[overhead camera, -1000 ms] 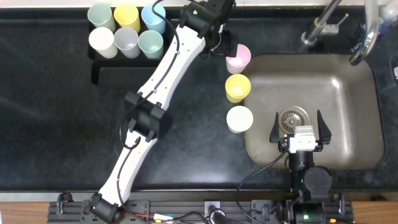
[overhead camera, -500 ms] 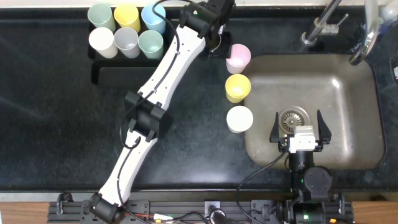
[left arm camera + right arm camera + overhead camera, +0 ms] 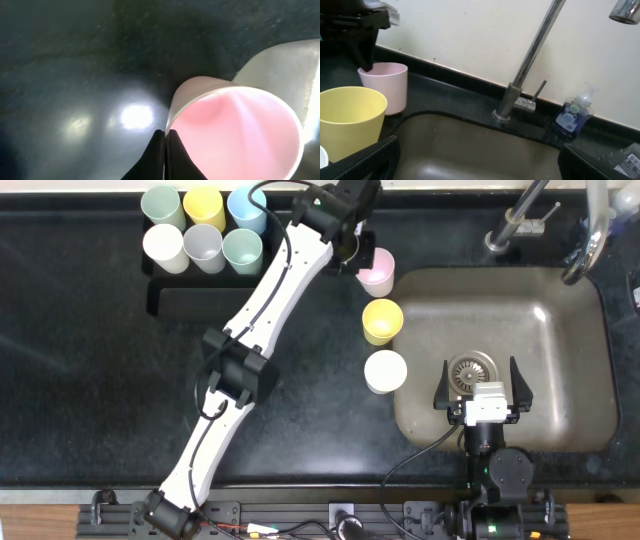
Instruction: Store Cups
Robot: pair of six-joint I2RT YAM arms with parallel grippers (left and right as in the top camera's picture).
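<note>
my left gripper (image 3: 165,137) pinches the pink cup (image 3: 235,135) rim; right gripper (image 3: 478,377) gapes wide. six cups (image 3: 204,242) in the rack (image 3: 190,298), three by the sink (image 3: 540,310).

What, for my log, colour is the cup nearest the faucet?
Pink cup; left wrist view.

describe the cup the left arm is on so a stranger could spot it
Find the steel sink on the right of the black counter; three cups stand in a row along its left rim. It is the pink cup at the back-wall end, beyond the yellow cup and white cup, with the left gripper pinching its rim.
</note>
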